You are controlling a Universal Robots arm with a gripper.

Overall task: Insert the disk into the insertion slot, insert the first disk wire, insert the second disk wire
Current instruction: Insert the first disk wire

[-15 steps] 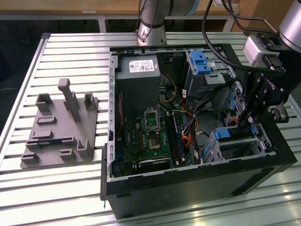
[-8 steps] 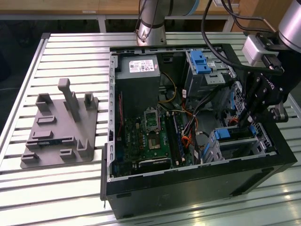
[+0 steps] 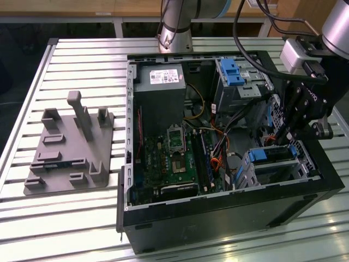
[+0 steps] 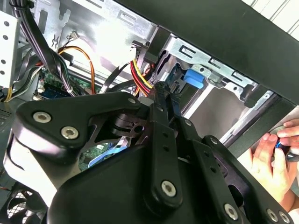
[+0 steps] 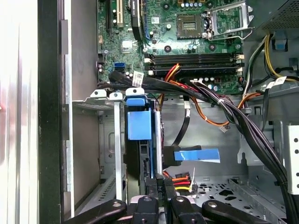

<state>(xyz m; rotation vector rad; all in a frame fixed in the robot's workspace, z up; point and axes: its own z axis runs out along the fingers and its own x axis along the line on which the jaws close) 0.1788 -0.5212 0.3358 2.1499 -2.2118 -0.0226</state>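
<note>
The disk [image 5: 139,125] sat in the insertion slot [image 5: 88,140], standing on edge directly ahead of the jaws. Its long axis ran away from them, in line with the reach of the gripper [image 5: 159,181]. The jaws were pressed close together, seemingly pinching the black plug of a disk wire [image 5: 180,179] right at the disk's near end.

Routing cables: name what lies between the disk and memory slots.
A black cable bundle crosses between the disk and memory slots, in the first wrist view.
</note>
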